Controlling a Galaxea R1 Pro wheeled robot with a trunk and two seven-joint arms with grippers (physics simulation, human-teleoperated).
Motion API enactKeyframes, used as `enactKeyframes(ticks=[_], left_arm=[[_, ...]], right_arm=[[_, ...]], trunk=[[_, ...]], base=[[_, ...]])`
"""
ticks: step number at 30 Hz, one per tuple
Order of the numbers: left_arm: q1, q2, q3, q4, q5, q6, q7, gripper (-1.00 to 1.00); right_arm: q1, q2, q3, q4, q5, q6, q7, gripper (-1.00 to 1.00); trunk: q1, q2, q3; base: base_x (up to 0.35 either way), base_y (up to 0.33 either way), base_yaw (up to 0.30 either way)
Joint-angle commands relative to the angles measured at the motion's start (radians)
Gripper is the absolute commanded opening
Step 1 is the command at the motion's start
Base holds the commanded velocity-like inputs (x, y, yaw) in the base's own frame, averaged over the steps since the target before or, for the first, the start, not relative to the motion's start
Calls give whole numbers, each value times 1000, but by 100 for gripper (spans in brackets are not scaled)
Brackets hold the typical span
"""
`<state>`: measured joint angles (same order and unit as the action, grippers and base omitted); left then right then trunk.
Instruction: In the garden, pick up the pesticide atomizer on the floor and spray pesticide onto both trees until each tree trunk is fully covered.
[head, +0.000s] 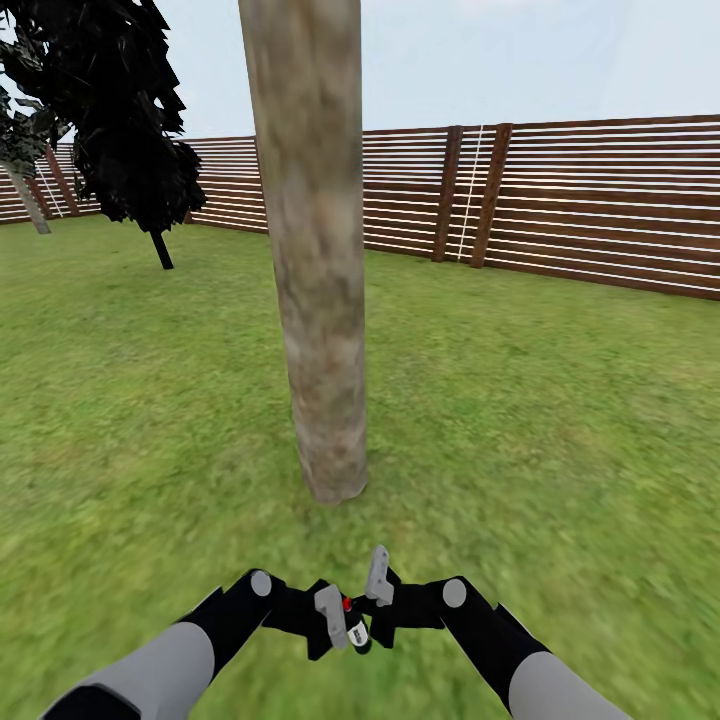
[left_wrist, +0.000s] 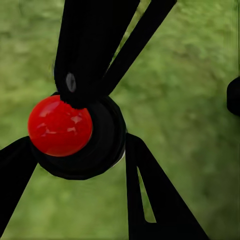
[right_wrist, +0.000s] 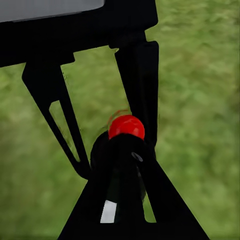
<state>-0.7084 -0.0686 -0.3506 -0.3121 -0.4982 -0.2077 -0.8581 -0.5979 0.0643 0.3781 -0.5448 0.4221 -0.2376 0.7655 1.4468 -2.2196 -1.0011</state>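
The pesticide atomizer (head: 354, 628), a tiny dark bottle with a red top, hangs low over the green grass floor (head: 560, 420). My left gripper (head: 343, 628) is shut on it. In the left wrist view its two black fingers (left_wrist: 145, 195) press the round bottle (left_wrist: 100, 145) from both sides. My right gripper (head: 373, 603) comes in from the other side with its fingers together, their tip against the bottle beside the red cap (right_wrist: 126, 126). A thick grey-tan tree trunk (head: 315, 300) stands straight ahead, a short way beyond both grippers. Pesticide is out of view.
A brown slat fence (head: 600, 200) closes the lawn at the back. A near-black conifer (head: 130, 120) stands at the back left, with a thin pale trunk (head: 30, 210) further left by the fence. Open grass lies on both sides of the near trunk.
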Motion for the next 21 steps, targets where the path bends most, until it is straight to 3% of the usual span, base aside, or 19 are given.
enactKeyframes(ticks=[1,15,18,21], left_arm=[[0,-2,2,-1,-11,-7,-1,-100],[0,-4,2,1,-14,-5,-1,-100],[0,8,1,2,-18,-3,2,-100],[0,40,0,2,-19,-1,5,-100]], right_arm=[[0,0,-1,-1,10,-6,0,-100],[0,0,-1,0,10,-6,0,-100],[0,0,-1,0,10,-6,0,-100],[0,0,-1,0,10,-6,0,-100]], trunk=[[0,0,-1],[0,0,-1],[0,0,-1],[0,0,-1]], base=[[0,0,0],[0,0,0],[0,0,0],[0,0,0]])
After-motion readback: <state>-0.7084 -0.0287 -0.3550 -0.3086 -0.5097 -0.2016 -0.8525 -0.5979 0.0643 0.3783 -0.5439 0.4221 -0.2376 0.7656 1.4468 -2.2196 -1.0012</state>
